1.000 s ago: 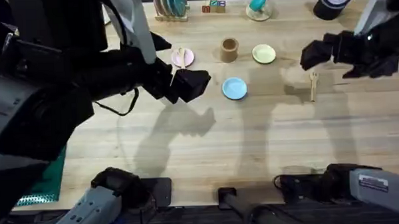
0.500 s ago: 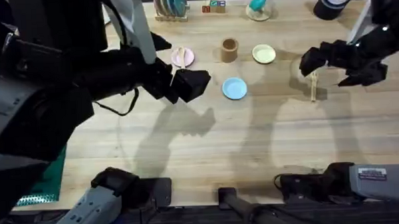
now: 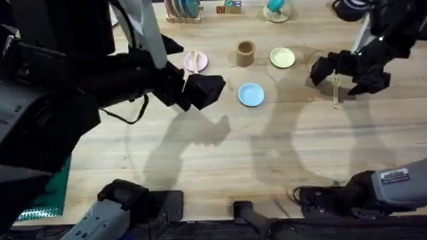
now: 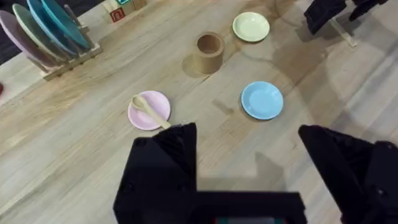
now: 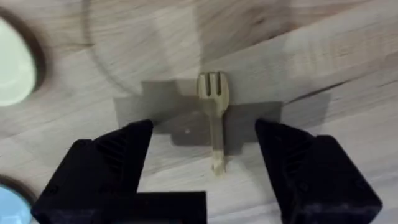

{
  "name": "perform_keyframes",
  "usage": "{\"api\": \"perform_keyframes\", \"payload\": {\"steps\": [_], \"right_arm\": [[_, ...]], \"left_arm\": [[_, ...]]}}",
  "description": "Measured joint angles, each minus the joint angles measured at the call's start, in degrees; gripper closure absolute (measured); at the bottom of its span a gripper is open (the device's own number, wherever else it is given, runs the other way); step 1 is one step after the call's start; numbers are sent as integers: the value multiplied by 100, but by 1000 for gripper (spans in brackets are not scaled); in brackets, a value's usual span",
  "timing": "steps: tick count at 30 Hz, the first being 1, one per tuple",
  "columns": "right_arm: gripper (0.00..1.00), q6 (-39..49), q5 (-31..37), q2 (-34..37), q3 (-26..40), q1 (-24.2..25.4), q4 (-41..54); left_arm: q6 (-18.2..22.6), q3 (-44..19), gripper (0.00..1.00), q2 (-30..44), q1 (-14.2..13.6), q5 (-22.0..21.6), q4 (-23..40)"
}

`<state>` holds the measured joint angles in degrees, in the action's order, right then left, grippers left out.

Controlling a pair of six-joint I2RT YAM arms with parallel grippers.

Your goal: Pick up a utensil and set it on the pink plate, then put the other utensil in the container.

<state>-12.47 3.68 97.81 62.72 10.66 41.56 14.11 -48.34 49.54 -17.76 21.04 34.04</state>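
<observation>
Prongless wooden utensil [image 4: 148,111] lying across pink plate [image 4: 149,111], tan cup [image 3: 245,53] upright at plate's 3 o'clock, pronged fork [image 5: 214,106] flat on table, well apart at 3 o'clock.

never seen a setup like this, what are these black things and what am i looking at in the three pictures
These are two robot arms at a wooden table, each ending in a two-fingered pincer. The overhead picture looks down from above the arms' bases. The other two come from small cameras on each wrist, so the black shapes at their lower edges are that arm's own fingers.

On the table sit a pink plate with a small wooden utensil already lying on it, a tan cup, a light blue plate, a yellow-green plate and a wooden fork.

The left pincer hangs open near the pink plate and holds nothing. The right pincer is open just above the fork, one finger on each side of its handle. Nothing is gripped yet.
</observation>
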Motion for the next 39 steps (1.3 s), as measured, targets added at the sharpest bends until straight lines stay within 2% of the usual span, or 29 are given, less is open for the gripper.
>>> {"api": "perform_keyframes", "payload": {"steps": [8,10,13,16,20,25,28,39], "right_arm": [[13,0,4,40,0,-2,2],[41,0,4,40,0,-2,2],[170,-2,17,38,0,0,2],[383,-19,17,40,0,2,2],[618,-42,20,40,0,2,2],[788,-44,19,40,0,2,2],[951,-54,20,37,2,2,-1],[969,-35,-6,6,2,2,13]], "left_arm": [[0,0,5,0,0,2,0],[0,0,6,0,0,0,0],[0,0,5,0,0,0,0],[0,0,5,0,0,0,0],[0,0,6,0,0,0,0],[0,0,5,0,0,0,0],[0,0,5,0,0,0,0],[0,0,5,0,0,0,0]]}}
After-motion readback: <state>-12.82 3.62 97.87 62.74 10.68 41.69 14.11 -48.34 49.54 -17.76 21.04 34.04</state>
